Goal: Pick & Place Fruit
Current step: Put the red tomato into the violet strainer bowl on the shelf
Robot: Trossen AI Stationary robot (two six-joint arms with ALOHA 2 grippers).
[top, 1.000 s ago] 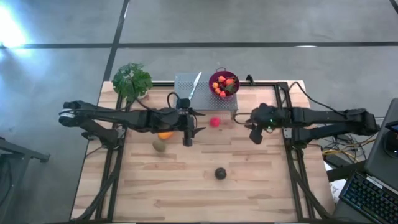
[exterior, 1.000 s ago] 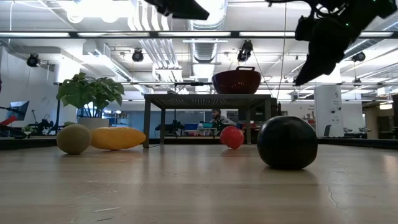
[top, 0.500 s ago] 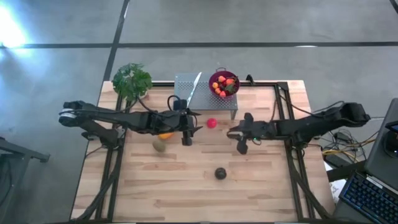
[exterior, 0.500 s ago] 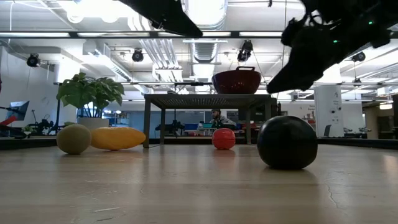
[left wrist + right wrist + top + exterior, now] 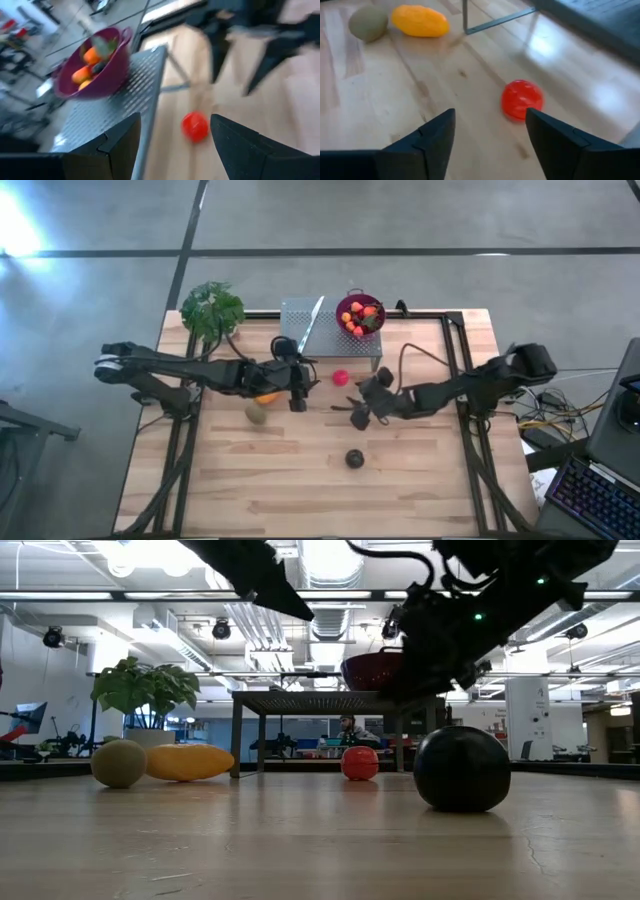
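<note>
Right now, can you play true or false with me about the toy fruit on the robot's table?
1. The red ball lies on the wooden table. True.
2. The purple bowl is empty. False: it holds small red and orange fruit.
3. The right gripper is open, with the red ball ahead of it. True.
4. The left gripper holds the orange fruit. False: it is open, and that fruit lies on the table beside the olive-green fruit.

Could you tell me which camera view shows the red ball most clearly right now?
The right wrist view: the red ball sits large and almost unobstructed on the wood. The left wrist view blurs it, the high view shows a small dot, and the low view a distant ball.
</note>
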